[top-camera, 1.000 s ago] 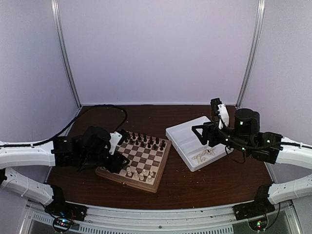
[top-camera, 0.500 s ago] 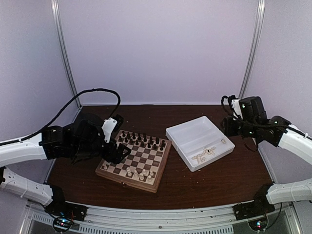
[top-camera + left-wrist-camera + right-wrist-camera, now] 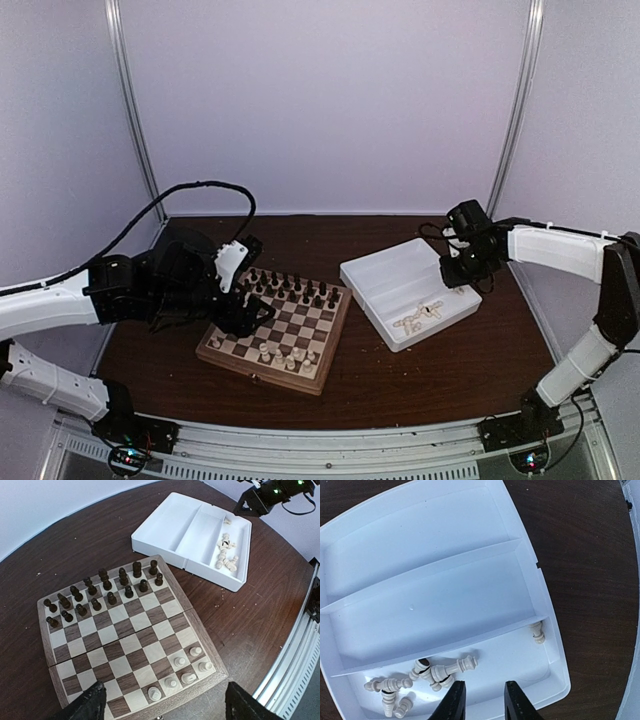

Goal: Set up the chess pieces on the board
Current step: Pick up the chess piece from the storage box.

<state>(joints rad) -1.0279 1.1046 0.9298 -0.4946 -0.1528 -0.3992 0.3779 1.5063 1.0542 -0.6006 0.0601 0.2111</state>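
The board [image 3: 300,325] lies left of centre, with dark pieces [image 3: 295,290] filling its two far rows. Several cream chess pieces [image 3: 182,670] stand upright at the near right corner of the board [image 3: 132,640]. More cream chess pieces [image 3: 440,672] lie tumbled in the near compartment of the white tray [image 3: 420,545], and one [image 3: 537,631] lies apart at its right end. My left gripper [image 3: 167,707] hangs open above the board's near edge, holding nothing. Above that tray compartment my right gripper [image 3: 484,702] has its jaws a narrow gap apart and empty.
The tray [image 3: 385,275] sits right of the board on the dark wooden table, angled to it. Its two other compartments hold nothing. A black cable [image 3: 190,190] loops over the back left. Grey walls close in the back and sides.
My left gripper has opened wide and risen off the board's near left corner. The right arm pulled away to the right, then came back over the tray's right end, jaws narrowing.
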